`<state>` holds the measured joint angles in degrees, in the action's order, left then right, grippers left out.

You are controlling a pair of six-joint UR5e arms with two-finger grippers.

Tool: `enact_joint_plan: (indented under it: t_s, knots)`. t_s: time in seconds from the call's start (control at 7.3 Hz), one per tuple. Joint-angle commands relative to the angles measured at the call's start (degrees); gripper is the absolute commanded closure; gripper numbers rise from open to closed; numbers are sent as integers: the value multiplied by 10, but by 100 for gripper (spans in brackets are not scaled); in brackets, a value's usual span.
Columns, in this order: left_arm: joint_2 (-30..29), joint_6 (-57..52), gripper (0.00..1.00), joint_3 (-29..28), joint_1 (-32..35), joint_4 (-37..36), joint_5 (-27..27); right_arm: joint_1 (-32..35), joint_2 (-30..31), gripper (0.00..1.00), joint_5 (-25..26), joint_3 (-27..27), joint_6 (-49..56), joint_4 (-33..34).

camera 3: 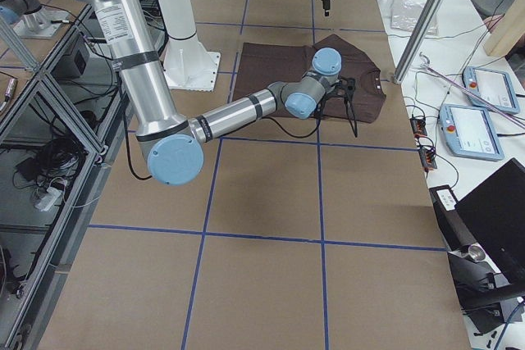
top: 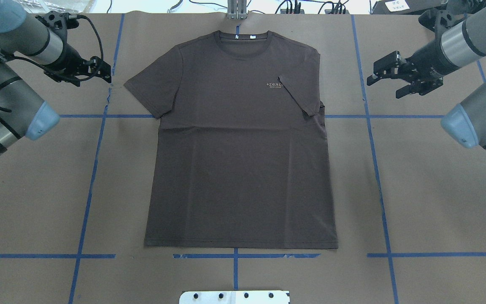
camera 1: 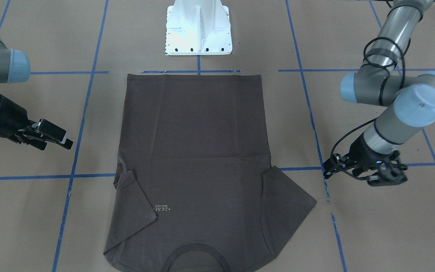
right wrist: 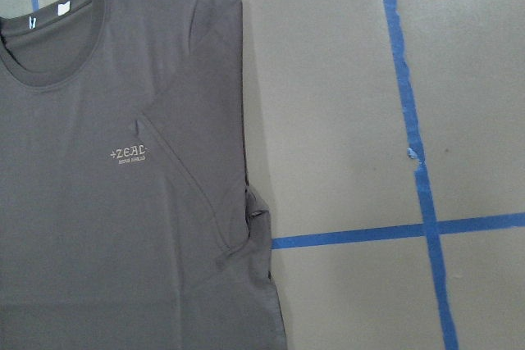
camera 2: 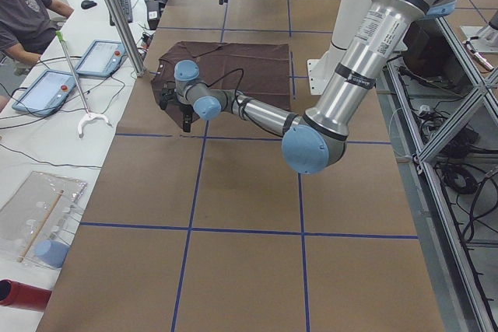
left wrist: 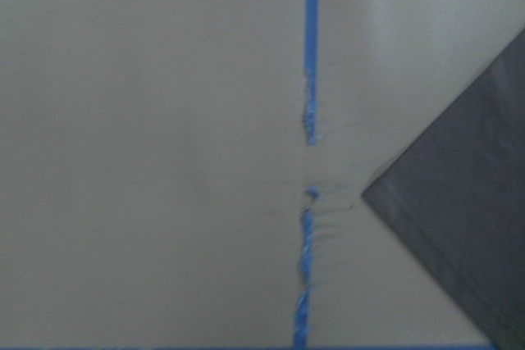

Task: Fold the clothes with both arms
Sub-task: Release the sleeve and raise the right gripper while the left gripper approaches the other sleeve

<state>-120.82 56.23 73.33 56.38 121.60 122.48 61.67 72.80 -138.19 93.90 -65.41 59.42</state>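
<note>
I'm seeing the T-shirt lying with its spread sleeve pointing at the left hand, just beside it; the right hand is sitting farther off, both with fingers apart, holding nothing

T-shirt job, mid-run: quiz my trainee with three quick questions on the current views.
1. True or false: both sleeves of the T-shirt are folded in over the chest.
2. The left gripper is: A) clamped on the hem; B) off the shirt, near the spread sleeve; C) resting on the chest logo.
3. Fill in: seen from the robot, the collar lies at the shirt's ___ end.
Key: 1 false, only the sleeve on the side of the right gripper is folded in; 2 B; 3 far.
</note>
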Motion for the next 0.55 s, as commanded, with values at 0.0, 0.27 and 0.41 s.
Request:
enact_joint_plan:
  t_s: [0.0, 0.27, 0.41]
  knots:
    - [-81, 29, 4, -126, -28, 72, -22, 6, 15, 0, -3, 3, 21, 2]
    - [-86, 29, 8, -150, -33, 94, -65, 11, 26, 0, -12, 0, 63, 3]
    - [-93, 29, 10, -163, -34, 101, -66, 11, 25, 0, -11, 1, 60, 1]
